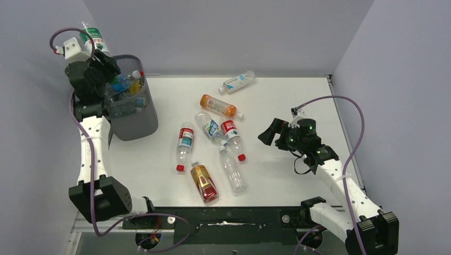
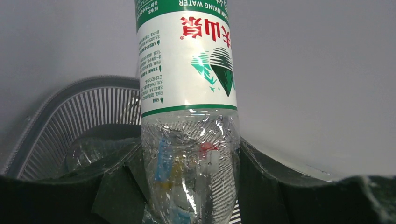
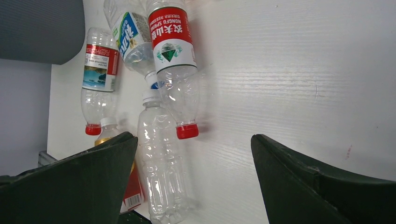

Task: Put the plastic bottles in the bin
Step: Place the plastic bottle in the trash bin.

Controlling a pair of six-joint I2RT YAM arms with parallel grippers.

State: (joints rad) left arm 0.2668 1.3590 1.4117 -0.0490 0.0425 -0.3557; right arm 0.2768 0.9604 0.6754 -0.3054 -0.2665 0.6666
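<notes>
Left claw [image 2: 189,186] gripping green-label bottle [image 2: 187,70] at bin [image 1: 133,119] rim, right claw [image 3: 192,138] wide open, empty

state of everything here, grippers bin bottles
left gripper, shut on green-label bottle
green-label bottle, held aloft by the bin's rim, not dropped
right gripper, open, empty
bin, upright, bottles inside
orange bottle, lying, capped
far bottle, lying
blue-label bottle, lying
middle red-label bottle, lying, capped
left red-label bottle, lying, capped
unlabelled bottle, lying, capped
amber bottle, lying
</notes>
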